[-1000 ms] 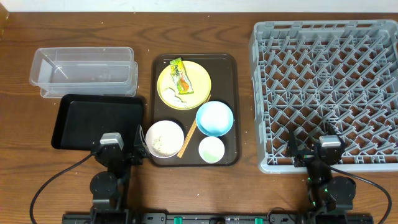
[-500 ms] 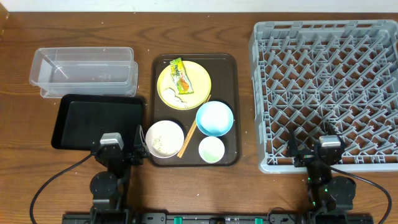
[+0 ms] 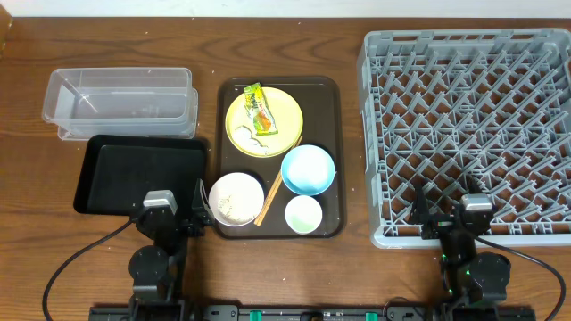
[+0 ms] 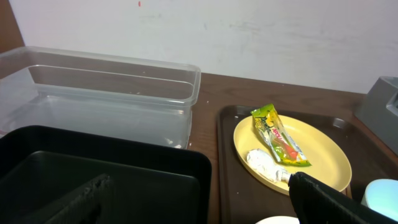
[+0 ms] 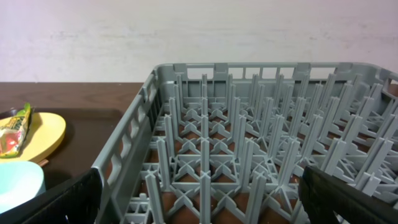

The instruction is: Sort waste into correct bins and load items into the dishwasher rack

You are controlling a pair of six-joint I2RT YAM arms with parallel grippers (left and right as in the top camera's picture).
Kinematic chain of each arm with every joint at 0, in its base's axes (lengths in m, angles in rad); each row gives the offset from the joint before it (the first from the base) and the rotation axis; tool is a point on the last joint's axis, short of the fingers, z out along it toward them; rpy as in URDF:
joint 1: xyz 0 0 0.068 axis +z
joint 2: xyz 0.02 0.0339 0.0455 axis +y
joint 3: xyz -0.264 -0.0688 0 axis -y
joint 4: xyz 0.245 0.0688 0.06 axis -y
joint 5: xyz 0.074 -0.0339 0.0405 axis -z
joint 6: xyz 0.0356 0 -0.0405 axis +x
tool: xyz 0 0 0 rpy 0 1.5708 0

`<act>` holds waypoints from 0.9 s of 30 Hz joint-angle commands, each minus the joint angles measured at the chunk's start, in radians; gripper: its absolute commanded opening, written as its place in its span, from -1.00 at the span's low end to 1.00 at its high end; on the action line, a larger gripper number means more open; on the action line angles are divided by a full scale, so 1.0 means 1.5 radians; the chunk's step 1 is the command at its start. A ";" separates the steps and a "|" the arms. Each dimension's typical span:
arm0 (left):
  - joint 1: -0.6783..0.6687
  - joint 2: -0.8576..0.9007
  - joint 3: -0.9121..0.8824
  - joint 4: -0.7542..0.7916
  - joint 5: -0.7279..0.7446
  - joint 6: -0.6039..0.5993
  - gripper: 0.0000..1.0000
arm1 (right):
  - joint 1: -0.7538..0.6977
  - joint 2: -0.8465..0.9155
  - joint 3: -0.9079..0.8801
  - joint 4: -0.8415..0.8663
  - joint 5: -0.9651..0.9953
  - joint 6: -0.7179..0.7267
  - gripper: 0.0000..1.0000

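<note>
L gripper (image 4: 199, 180) & R gripper (image 5: 200, 174): both wide open, holding nothing, at near edge of wooden desk (image 3: 352, 134). Small green-and-orange snack wrapper (image 3: 259, 109) + crumpled white scrap (image 3: 246, 138) lie on round yellow plate (image 3: 285, 111), which sits on dark brown serving tray (image 3: 332, 98) w/ light blue bowl (image 3: 308, 169), white bowl (image 3: 236, 198), small pale cup (image 3: 302, 214), wooden chopsticks (image 3: 278, 183). Clear rectangular plastic tub (image 3: 120, 102) & shallow black tray (image 3: 143, 169) left of it; large grey pegged dishwasher rack (image 3: 464, 116) on the right.

A strip of bare table (image 3: 351, 134) lies open between the brown tray (image 3: 323, 111) and the grey rack (image 3: 464, 116). The blue bowl (image 3: 308, 169), chopsticks (image 3: 272, 194) and white bowl (image 3: 236, 198) crowd close together.
</note>
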 commanded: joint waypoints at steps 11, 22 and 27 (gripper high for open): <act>0.003 0.024 0.062 -0.130 -0.005 0.008 0.84 | -0.001 0.029 0.052 -0.059 -0.003 0.034 0.99; 0.003 0.247 0.297 -0.321 0.027 -0.017 0.84 | -0.001 0.279 0.283 -0.207 -0.007 0.037 0.98; 0.003 0.409 0.421 -0.411 0.065 -0.039 0.83 | -0.001 0.422 0.402 -0.325 -0.008 0.035 0.99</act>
